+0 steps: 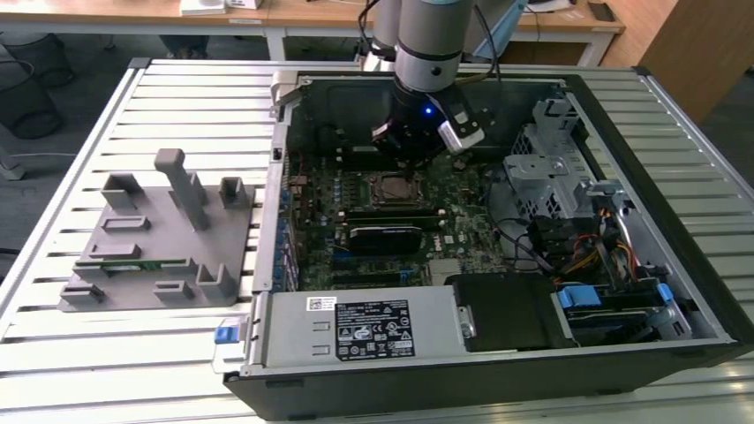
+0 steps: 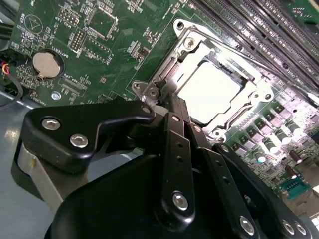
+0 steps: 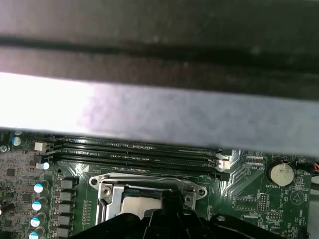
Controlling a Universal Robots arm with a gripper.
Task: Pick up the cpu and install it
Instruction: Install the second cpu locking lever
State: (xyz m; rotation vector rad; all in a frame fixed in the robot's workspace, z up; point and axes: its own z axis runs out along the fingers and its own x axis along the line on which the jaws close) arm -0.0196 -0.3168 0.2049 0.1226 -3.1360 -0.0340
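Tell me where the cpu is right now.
The cpu sits in the metal socket frame on the motherboard, beside the memory slots; in both wrist views the gripper is right at its edge.

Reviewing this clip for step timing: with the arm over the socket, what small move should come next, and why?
Probably a short straight lift. The cpu already appears seated flat in the socket frame, and the gripper sits just beside it at the frame's edge, so rising should clear the motherboard safely.
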